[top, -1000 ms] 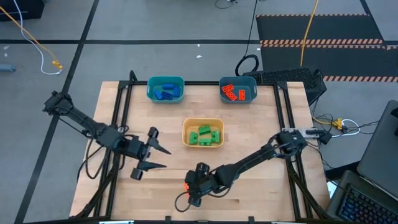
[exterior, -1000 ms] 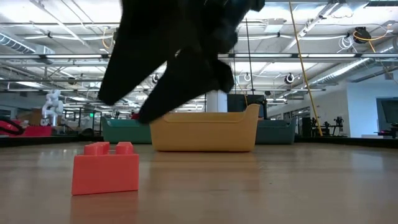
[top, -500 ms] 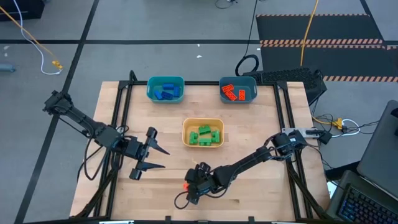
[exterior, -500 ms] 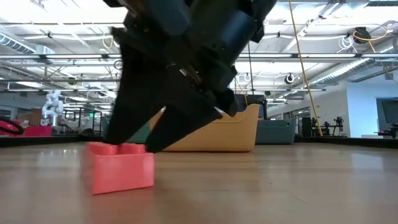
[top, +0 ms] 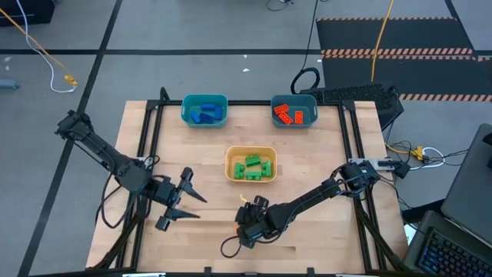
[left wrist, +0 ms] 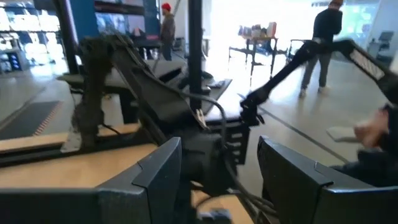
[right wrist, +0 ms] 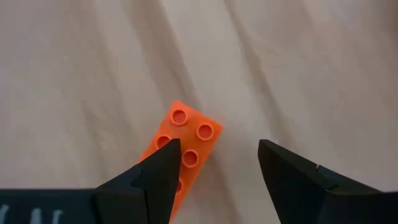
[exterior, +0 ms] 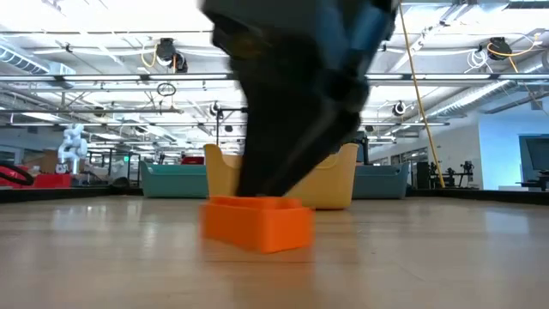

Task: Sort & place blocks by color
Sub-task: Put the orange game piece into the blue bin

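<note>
Right pincer [right wrist: 214, 171] low over the surface [top: 323, 154] near its front edge, fingers spread wide, one finger overlapping the orange block [right wrist: 180, 146], which lies flat on the wood with studs up. Left pincer [top: 178, 206] open wide, hovering near the front-left corner. Other blocks sit in three bins toward the back edge.

Colours on the Table

One orange block [right wrist: 181, 151] lies on the pale wooden table [top: 323, 154]. Blue blocks [top: 204, 112] fill one teal bin [top: 184, 110], orange blocks [top: 290, 115] another teal bin [top: 314, 108], and green blocks [top: 253, 168] the yellow bin [top: 250, 152]. Both arms are dark.
</note>
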